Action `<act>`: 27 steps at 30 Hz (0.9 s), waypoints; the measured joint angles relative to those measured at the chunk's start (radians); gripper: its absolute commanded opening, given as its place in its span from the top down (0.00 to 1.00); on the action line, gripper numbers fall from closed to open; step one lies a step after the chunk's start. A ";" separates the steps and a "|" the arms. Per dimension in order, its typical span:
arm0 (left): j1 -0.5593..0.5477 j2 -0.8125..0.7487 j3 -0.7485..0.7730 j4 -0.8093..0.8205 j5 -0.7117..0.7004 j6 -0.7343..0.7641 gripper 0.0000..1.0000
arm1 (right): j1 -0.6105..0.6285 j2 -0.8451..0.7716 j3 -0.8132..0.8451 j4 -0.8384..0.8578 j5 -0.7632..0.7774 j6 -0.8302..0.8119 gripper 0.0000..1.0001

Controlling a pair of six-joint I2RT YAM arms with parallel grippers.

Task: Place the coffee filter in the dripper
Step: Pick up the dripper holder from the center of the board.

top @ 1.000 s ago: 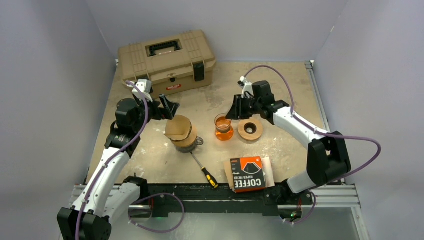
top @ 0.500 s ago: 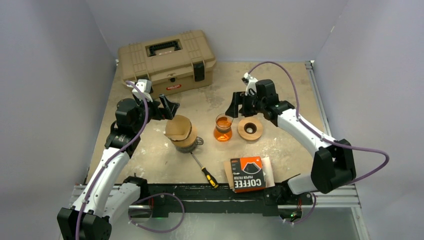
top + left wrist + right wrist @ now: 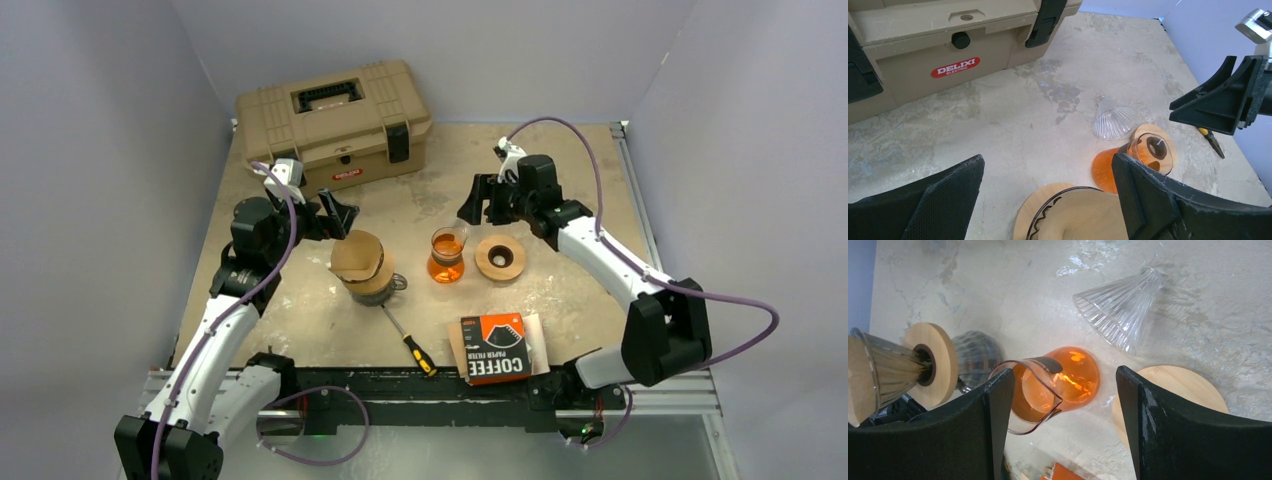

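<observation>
The filter (image 3: 355, 254) sat in the dripper (image 3: 375, 284), just beside the left hand (image 3: 338, 213), whose jaws stood wide apart. The right hand (image 3: 478, 203) hung spread and empty above the orange carafe (image 3: 447, 262).

You have soft, even light from above, and shadows on the tabletop (image 3: 570, 300) are faint. The top view looks slightly soft. At the right wrist view's centre, the orange carafe (image 3: 1075, 377) glows with bright glare spots.

The table (image 3: 580, 160) bears toolbox (image 3: 333, 122), orange carafe (image 3: 447, 258), wooden ring (image 3: 500, 259), screwdriver (image 3: 410, 342), filter pack (image 3: 497, 347).
</observation>
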State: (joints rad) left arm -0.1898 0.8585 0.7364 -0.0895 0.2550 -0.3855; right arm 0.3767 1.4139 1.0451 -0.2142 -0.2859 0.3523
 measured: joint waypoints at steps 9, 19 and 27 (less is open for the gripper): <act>0.006 0.000 -0.011 0.006 0.000 -0.001 0.01 | -0.073 0.124 -0.009 0.040 0.006 0.007 0.27; 0.006 -0.001 -0.012 0.006 0.001 -0.002 0.01 | -0.154 0.129 -0.114 0.057 0.025 0.022 0.23; 0.008 -0.004 -0.012 0.007 0.003 -0.016 0.01 | -0.157 0.031 -0.194 0.050 0.144 0.047 0.19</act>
State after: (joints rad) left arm -0.1814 0.8547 0.7242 -0.0826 0.2581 -0.4011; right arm 0.2199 1.4448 0.8513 -0.1642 -0.1417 0.3988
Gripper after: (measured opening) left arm 0.993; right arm 0.790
